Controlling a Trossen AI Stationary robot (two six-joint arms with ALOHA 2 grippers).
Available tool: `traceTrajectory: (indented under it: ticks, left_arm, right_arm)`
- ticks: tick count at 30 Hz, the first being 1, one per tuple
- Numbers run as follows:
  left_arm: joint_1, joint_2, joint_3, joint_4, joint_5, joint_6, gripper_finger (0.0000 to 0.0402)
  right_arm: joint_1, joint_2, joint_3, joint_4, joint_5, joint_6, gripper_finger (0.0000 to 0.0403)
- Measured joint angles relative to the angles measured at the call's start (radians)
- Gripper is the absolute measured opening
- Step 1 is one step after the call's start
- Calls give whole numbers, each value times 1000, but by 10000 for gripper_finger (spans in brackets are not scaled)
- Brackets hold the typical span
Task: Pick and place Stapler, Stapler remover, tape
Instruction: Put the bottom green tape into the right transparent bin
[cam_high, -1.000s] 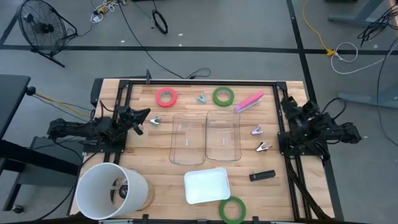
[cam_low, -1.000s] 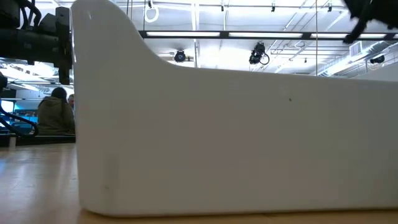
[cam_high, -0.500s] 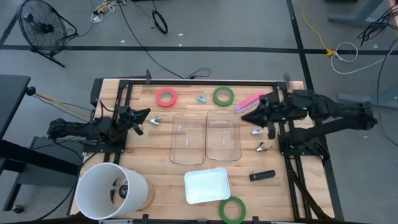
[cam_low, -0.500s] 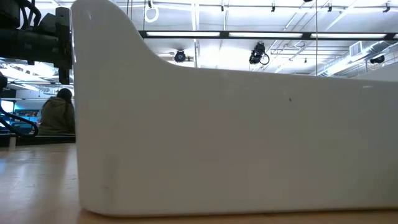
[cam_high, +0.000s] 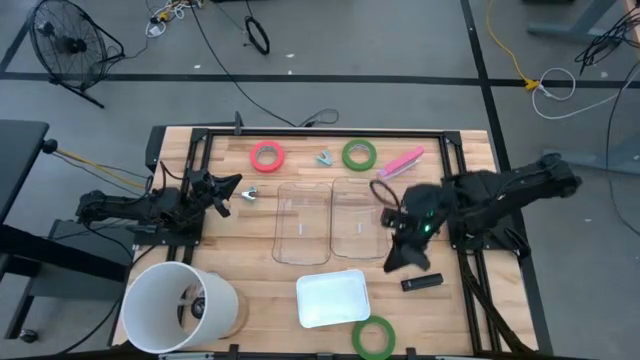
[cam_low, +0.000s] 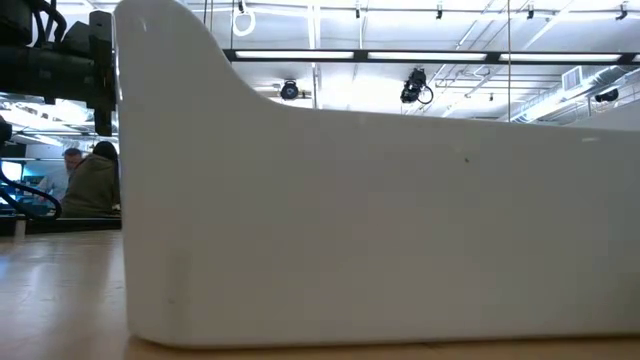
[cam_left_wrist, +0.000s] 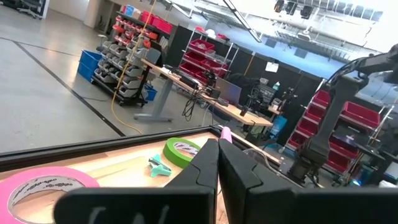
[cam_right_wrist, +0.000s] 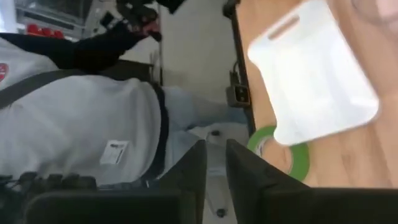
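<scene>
Altogether three tape rings (cam_high: 268, 155) — two green

Grey floor (cam_high: 330, 90) with cables, a fan (cam_high: 62, 45) standing left.

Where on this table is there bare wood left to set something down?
Free: the wood between the red tape, the clear trays and the white bucket. Crowded: the far edge and the right side, where the right claw hangs by the black stapler.
</scene>
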Motion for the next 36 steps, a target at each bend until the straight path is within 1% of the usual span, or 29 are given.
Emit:
traceTrajectory:
  ticks: [3,6,9,13,17,21,23,26,29,31,33,36]
  left_arm:
    - [0,0,0,0,10,0,14]
    - [0,0,0,0,53,0,14]
    - [0,0,0,0,91,0,14]
    - [0,0,0,-1,93,-5,14]
    - [0,0,0,-32,93,-1,14]
    - [0,0,0,-45,85,-6,14]
    - [0,0,0,-45,85,-11,14]
    - [0,0,0,-45,85,-27,14]
    - [0,0,0,-49,84,-26,14]
    - [0,0,0,-58,84,-27,14]
    - [0,0,0,-60,85,-27,14]
    - [0,0,0,-61,92,-27,14]
  right_arm:
    - [66,23,0,-6,87,103,43]
    - [135,49,0,-8,149,212,27]
    - [209,87,-1,-6,184,310,18]
    - [307,140,-1,-7,199,403,23]
    - [395,192,-2,-23,235,428,51]
    - [463,261,-3,-33,326,441,98]
    - [479,295,-3,-21,362,488,125]
    - [489,351,-3,22,383,550,167]
    - [489,403,-3,64,429,606,201]
    - [489,440,-3,104,460,642,216]
    - [481,479,-3,143,463,673,224]
    - [467,532,-3,183,455,690,226]
